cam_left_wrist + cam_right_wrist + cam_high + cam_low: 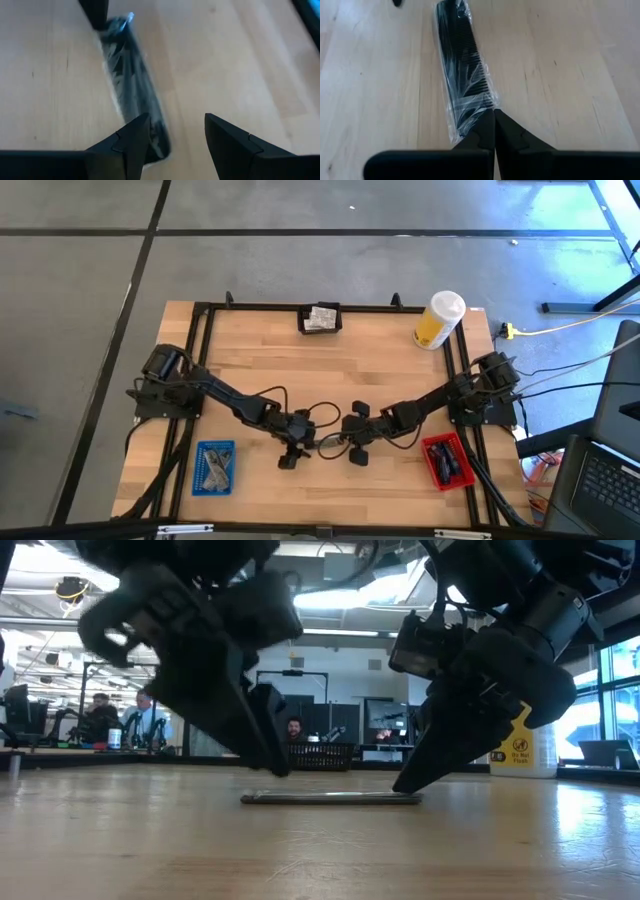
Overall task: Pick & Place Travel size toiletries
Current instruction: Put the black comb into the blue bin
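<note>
One flat black comb (465, 70) in crinkly clear wrap, right gripper (494, 131) pinching it, left gripper (172, 137) spread open.

wrapped comb (335, 443) flat on table (330, 370), between both arms' jaws

Both arms reach inward over the wooden counter (250, 360), the left hand (291, 458) and right hand (358, 456) close together near the middle. A blue tray (214, 468), red tray (446, 461), black basket (320, 319) and yellow container (438, 321) sit around them.
</note>
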You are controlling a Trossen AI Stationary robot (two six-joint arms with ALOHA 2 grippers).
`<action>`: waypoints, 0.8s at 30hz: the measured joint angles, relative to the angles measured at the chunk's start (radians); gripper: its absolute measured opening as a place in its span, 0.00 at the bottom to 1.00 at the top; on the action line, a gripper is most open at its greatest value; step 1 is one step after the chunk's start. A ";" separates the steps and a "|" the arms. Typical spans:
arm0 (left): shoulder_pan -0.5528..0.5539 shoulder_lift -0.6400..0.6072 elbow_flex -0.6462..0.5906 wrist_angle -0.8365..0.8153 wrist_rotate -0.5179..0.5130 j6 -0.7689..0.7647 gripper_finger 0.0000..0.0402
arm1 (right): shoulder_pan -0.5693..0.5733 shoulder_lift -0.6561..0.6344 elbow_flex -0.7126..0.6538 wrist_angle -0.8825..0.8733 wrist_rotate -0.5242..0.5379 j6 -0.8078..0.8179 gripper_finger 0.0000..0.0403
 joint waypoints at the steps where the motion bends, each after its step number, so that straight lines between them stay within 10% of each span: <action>1: 0.000 -0.011 0.000 -0.005 0.001 0.008 0.46 | 0.000 0.000 0.000 -0.001 -0.002 0.000 0.00; 24: -0.064 -0.057 0.001 -0.130 -0.146 0.001 0.68 | -0.027 0.001 -0.003 0.008 -0.079 0.083 0.00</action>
